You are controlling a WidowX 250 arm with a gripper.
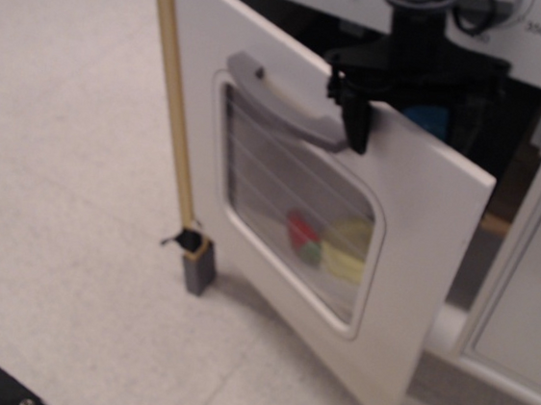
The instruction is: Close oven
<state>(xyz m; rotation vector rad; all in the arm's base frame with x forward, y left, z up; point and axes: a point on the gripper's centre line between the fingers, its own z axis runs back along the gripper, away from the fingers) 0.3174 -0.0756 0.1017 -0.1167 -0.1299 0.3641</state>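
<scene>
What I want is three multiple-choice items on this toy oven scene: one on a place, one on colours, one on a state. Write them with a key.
1. Where is the black robot gripper?
A. At the top edge of the large white oven door, by the right end of its grey curved handle
B. Down on the floor
C. At the door's bottom corner

2. What colours are the things seen through the door's clear lined window?
A. Blue and purple
B. Red and yellow
C. Black and orange

3. How does the door stand?
A. Fully shut
B. Lying flat on the floor
C. Partly open

Key: 1 A, its dark finger hangs over the door's top edge beside the handle. 2 B, a red thing and a yellow thing show behind the glass. 3 C, a dark gap shows past the door's free edge.
</scene>
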